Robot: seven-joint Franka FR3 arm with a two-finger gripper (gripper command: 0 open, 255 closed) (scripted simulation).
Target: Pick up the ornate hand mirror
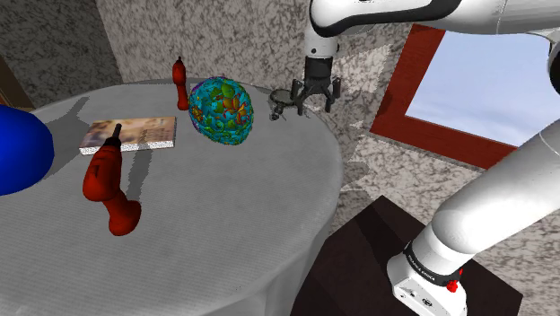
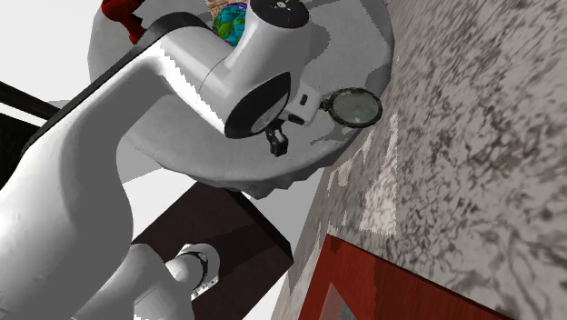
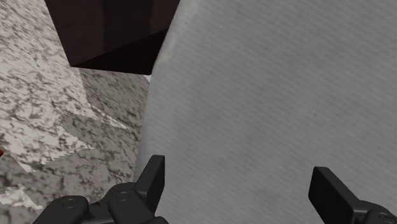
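I am getting ready to grab the hand mirror [image 1: 282, 100]. It lies flat on the round grey surface [image 1: 224, 206], close to the far edge. In the shoulder view it sits just to the left of my claw [image 1: 316, 102], between the claw and a bumpy ball of many colours [image 1: 222, 109]. In the second exterior view I see its round glass in a dark frilly rim, right by the edge of the surface, with the thin handle pointing toward the arm.

To do this well, I think I should slide the claw sideways until it is right over the handle. Then I should turn it so one finger goes on each side of the handle, and go down slowly. The mirror is flat and thin, so the fingers [image 3: 153, 181] must get very low before they squeeze. I must not push it, because it could slip off the edge.

The claw hangs above the surface. Its two black fingers are spread wide apart. There is nothing between them but bare grey surface. It holds nothing and touches nothing.
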